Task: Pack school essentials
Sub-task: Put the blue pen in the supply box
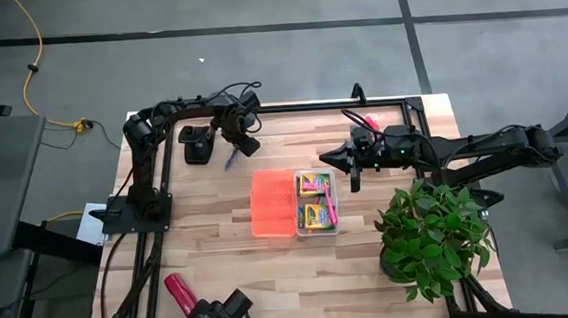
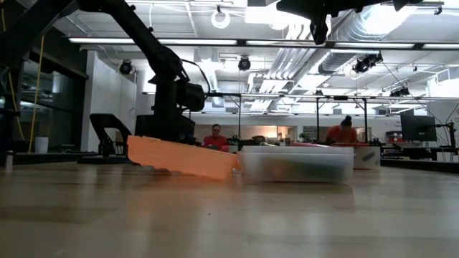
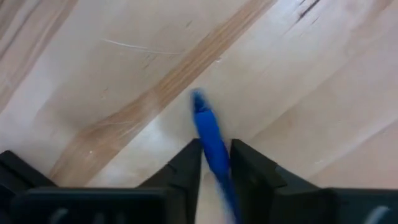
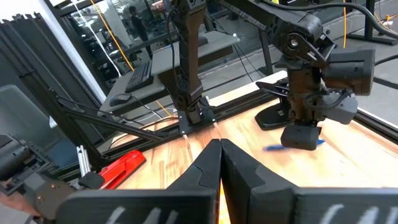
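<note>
At the table's far left, left gripper (image 3: 214,163) pinches the blue pen (image 3: 210,140) for lifting toward the clear box (image 1: 317,233) — right gripper (image 4: 219,163) waits, pressed together, above it.

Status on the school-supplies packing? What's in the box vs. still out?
Done: two crayon boxes and a pink marker sit in the clear box, with its orange lid open. In hand: the left hand is closed around the blue pen at the table. Left: the pen goes in and the lid gets shut. The right hand, shut, hovers beside the box.
</note>
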Motion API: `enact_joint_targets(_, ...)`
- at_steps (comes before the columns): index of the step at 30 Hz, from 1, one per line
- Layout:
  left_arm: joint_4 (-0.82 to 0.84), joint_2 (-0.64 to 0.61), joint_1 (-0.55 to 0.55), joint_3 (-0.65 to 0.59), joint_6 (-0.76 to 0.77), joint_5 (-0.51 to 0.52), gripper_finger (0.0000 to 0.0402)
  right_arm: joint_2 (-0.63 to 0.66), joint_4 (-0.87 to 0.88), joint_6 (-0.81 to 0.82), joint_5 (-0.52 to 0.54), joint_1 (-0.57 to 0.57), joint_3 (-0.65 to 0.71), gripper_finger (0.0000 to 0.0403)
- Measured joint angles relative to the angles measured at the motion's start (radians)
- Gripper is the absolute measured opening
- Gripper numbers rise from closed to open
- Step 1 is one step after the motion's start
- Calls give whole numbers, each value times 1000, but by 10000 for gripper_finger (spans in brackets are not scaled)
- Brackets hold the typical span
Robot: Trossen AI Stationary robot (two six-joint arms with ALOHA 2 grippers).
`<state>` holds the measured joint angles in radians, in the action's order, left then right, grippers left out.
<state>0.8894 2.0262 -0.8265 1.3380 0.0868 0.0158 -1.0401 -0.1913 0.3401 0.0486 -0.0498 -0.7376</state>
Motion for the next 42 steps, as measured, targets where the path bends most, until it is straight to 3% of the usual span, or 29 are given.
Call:
enact_joint_targets(4,1,0,7,0,0,11,24,0,0,0,0,0,0,0)
enact_joint_targets(7,1,1,11,0,0,15,10,0,0,0,0,0,0,0)
enact_joint_targets(14,1,1,17,-1,0,19,32,0,0,0,-7,0,0,0)
enact_joint_targets(29,6,1,16,-1,-21,6,28,0,0,0,-8,0,0,0)
enact_joint_targets(35,132,13,8,76,-72,-14,23,0,0,-6,-8,0,0,0)
enact_joint_targets(42,155,-79,7,209,-81,-80,24,0,0,-26,-8,0,0,0)
